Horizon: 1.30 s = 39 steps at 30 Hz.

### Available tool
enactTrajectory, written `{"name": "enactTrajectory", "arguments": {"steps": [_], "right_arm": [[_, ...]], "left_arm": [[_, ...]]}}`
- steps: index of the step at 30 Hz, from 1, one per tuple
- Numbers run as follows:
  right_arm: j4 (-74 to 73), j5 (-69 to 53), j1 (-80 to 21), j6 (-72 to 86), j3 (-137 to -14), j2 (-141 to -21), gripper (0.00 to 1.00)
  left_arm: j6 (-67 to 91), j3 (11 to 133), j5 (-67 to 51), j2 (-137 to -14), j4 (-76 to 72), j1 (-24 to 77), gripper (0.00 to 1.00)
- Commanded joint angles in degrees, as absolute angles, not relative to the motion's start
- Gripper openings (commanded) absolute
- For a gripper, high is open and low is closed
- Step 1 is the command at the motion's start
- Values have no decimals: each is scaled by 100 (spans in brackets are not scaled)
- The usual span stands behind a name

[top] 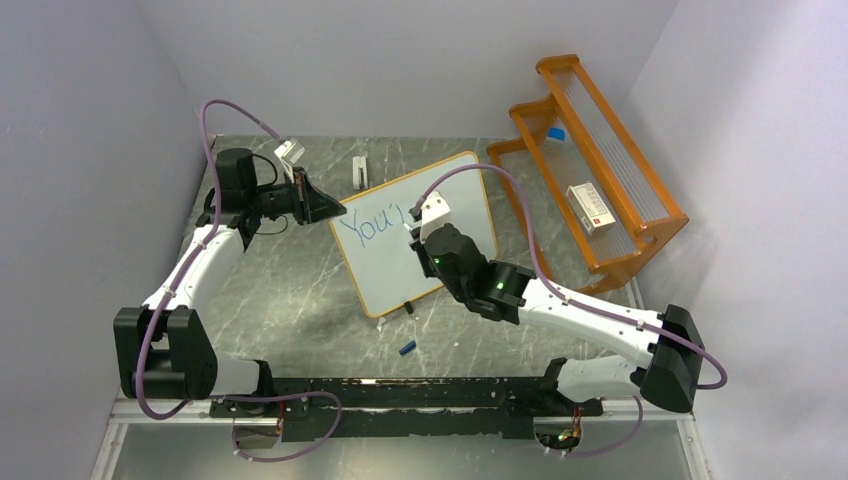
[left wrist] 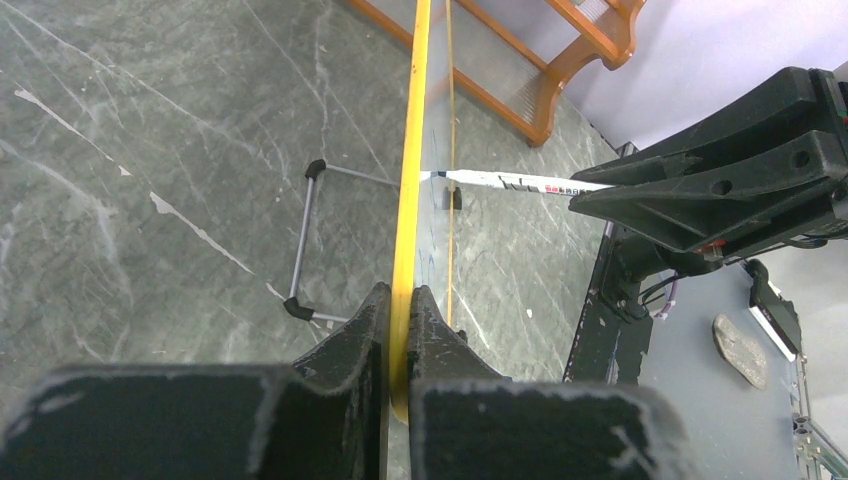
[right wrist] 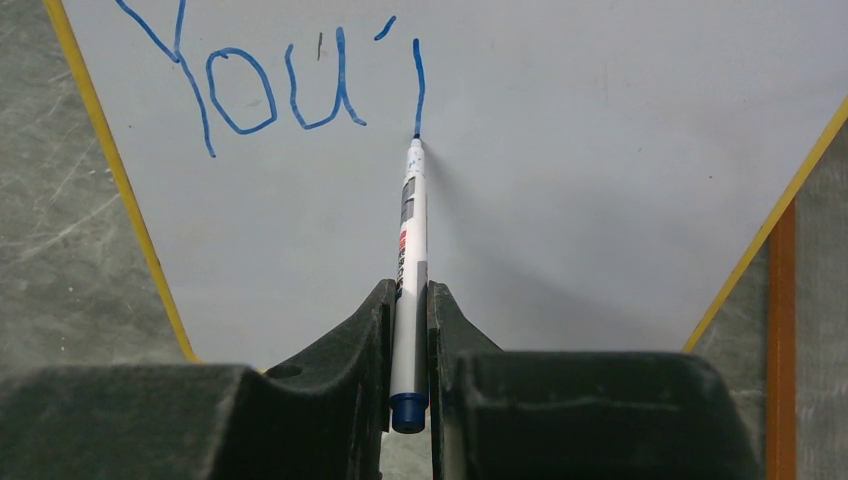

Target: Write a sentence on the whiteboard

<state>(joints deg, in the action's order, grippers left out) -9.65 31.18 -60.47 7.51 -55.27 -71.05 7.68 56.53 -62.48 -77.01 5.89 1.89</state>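
Your count: one of nearly everything, two grippers.
You have the left gripper point(left wrist: 398, 300) and the right gripper point(right wrist: 408, 295); one whiteboard point(top: 385, 275); one marker point(right wrist: 410, 240); one orange wooden rack point(top: 612, 268) with one white box point(top: 589, 206) and one blue item point(top: 555, 133); one small blue piece point(top: 407, 347) and one white piece point(top: 360, 170) on the table point(top: 300, 300). On the board you can count three blue letters point(right wrist: 240, 90), one apostrophe point(right wrist: 385, 28) and one stroke point(right wrist: 419, 85).

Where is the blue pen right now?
In the right wrist view, the pen is pinched in the right gripper at the middle. Its tip touches the whiteboard at the bottom of a blue stroke just right of "You'".
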Motion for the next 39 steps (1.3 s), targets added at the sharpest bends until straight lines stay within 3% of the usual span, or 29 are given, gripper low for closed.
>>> {"name": "enactTrajectory", "arguments": {"steps": [1, 15, 39], "right_arm": [[-1145, 3048, -6028, 800, -5599, -7027, 0], [-371, 3195, -5952, 635, -5590, -6869, 0], [-470, 2962, -5831, 606, -5662, -7073, 0]], "left_arm": [[486, 5680, -6281, -7758, 566, 70, 5], [469, 5687, -6304, -7768, 581, 70, 5], [459, 5709, -6316, -7808, 606, 70, 5]]}}
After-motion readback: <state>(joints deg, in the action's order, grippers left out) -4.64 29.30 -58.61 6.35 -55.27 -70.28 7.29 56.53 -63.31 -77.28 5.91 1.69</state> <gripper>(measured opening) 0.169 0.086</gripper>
